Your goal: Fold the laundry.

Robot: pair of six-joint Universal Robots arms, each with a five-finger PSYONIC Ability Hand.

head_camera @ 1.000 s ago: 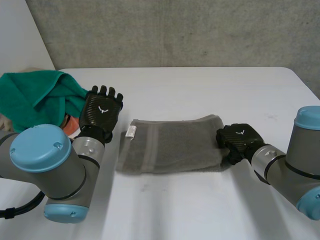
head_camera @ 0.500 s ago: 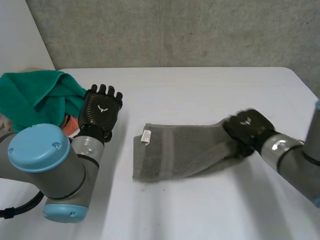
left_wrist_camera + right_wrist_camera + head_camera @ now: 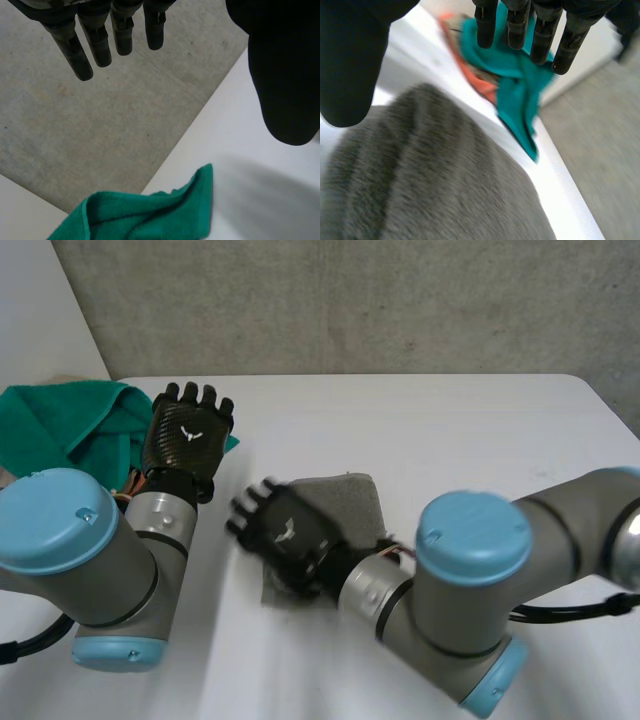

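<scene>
A grey towel (image 3: 346, 498) lies folded into a short, thick stack at the middle of the white table (image 3: 460, 425). My right hand (image 3: 285, 535) hovers over its left part, open with fingers spread and holding nothing. In the right wrist view the towel (image 3: 430, 180) lies under the palm, and the straight fingers (image 3: 540, 35) point toward the cloth pile. My left hand (image 3: 186, 435) is raised at the left of the towel, open with fingers straight (image 3: 95, 42), apart from any cloth.
A green cloth (image 3: 70, 425) is heaped at the table's left edge with an orange cloth (image 3: 130, 483) under it; both lie beyond my right fingertips (image 3: 520, 85). The green cloth (image 3: 150, 215) lies below my left hand, near the table edge.
My right hand carried the towel's right end over to the left, doubling the towel, and then opened. My left hand shifted slightly up and left.
</scene>
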